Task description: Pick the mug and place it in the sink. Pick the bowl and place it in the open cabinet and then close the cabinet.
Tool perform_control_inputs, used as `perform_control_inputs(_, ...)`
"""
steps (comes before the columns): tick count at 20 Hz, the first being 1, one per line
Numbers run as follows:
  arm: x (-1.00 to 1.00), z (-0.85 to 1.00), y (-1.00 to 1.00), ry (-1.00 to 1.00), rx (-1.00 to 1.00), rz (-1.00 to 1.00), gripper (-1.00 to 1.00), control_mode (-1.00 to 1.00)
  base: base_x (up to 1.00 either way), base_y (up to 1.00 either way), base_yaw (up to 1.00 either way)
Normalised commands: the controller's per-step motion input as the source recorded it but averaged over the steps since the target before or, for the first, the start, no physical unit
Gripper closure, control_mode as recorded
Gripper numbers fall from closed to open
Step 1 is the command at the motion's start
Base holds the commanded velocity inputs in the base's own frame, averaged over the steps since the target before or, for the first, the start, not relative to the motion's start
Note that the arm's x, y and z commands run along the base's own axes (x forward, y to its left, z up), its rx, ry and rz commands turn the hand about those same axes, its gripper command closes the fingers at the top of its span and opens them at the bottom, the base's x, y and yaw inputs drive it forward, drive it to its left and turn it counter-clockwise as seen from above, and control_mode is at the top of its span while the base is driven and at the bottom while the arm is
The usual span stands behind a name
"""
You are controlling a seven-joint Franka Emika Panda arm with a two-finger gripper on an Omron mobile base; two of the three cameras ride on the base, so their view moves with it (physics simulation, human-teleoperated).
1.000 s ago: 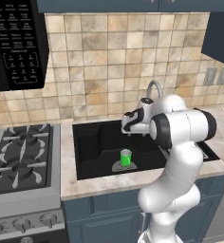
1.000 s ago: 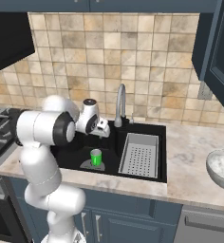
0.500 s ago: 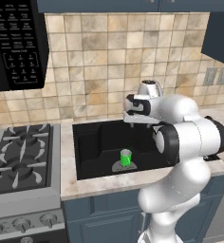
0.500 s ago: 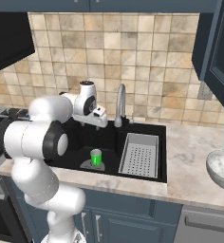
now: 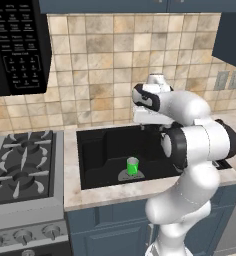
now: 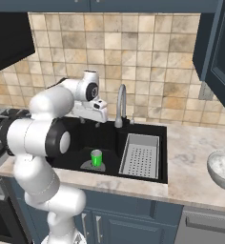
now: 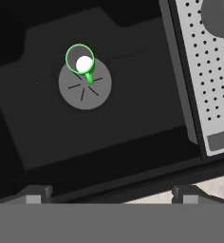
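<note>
Mug [image 5: 133, 165] [image 6: 96, 157] [image 7: 80, 60] stands upright on the round drain [image 7: 85, 83] in the sink [image 5: 97, 150] [image 6: 76, 143] [image 7: 47, 123], well below the end effector [image 6: 96, 125] [image 7: 109, 192] and free of it; seen from the hand, it sits on the drain's upper-left edge, rim toward the camera. End effector hangs above the basin with fingers spread wide apart, nothing between them; both tips show at the lower edge of the hand view, over the sink's near wall. Grey perforated tray [image 6: 140, 155] [image 7: 206, 71] lies in the basin's right part, to the end effector's right and lower than it. Curved tap [image 6: 120, 105] rises just to the right of the end effector, behind the basin. Bowl [image 6: 223, 169] rests on the bench [image 6: 190, 152] far to the right of the end effector, well apart from the sink. Dark blue-grey cabinet [image 6: 214, 45] hangs high on the right, above the bowl's side of the bench. Stove [image 5: 20, 165] lies to the far left of the end effector, with the microwave [image 5: 15, 45] above it.
</note>
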Motion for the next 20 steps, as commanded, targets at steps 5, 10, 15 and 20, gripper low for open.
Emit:
perform_control_inputs(5,-0.5,0.21,-0.33,0.08,0.03,-0.01,-1.0,-1.0,0.0,0.0,0.0)
perform_control_inputs(10,-0.84,0.0,-0.35,0.0,0.0,0.0,-1.0,-1.0,0.0,0.0,0.0)
perform_control_inputs(15,-0.68,0.08,-0.26,-0.01,0.0,0.0,-1.0,-1.0,0.0,0.0,0.0)
perform_control_inputs(20,-0.46,0.21,-0.35,0.0,0.0,0.0,-1.0,-1.0,0.0,0.0,0.0)
